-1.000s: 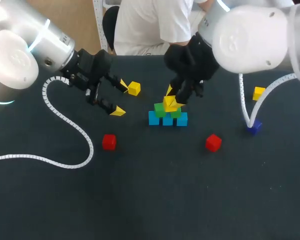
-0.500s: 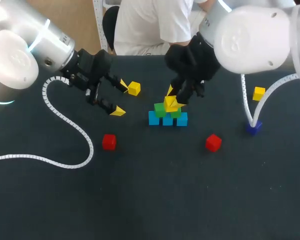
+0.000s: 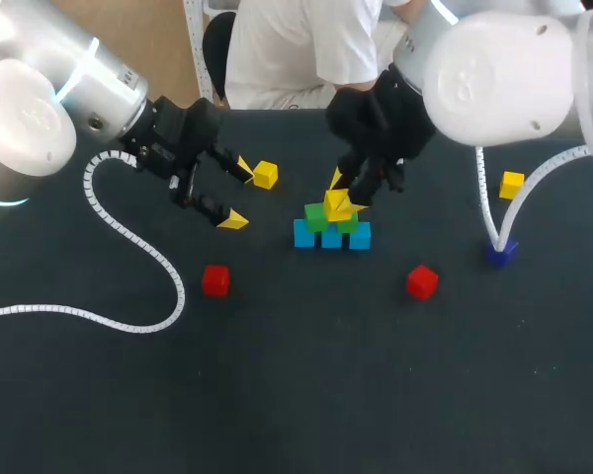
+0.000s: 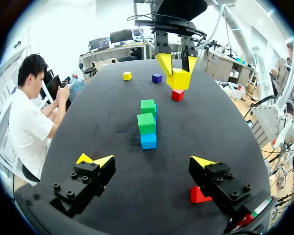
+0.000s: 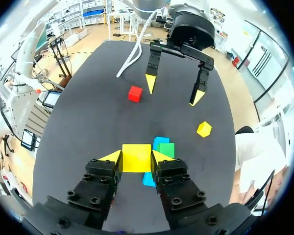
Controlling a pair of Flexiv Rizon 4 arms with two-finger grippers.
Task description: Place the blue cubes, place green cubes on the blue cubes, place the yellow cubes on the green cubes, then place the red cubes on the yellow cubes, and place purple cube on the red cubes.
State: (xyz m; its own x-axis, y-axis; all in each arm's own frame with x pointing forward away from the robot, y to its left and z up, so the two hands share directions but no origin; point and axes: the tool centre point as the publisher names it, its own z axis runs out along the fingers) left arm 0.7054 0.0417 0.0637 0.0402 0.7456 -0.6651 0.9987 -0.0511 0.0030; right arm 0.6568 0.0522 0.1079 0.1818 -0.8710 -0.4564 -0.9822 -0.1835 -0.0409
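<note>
Dark bench [image 3: 296,395] carries the build near its middle: three blue cubes [image 3: 331,237] in a slightly spaced row, with two green cubes [image 3: 316,214] on top. Straight above the greens hangs the right hand [image 3: 342,198], clamped on a yellow cube [image 5: 136,158] from two sides. Its wrist view shows green and blue peeking out just ahead of and below the cube. The coming move looks like a plain descent to land on one of the greens, with little sideways slack. The left hand [image 3: 239,193] sits well apart, fingers spread and empty, beside a second yellow cube [image 3: 265,175] — the nearest loose things, two red cubes [image 3: 215,280], lie apart from the stack.
</note>
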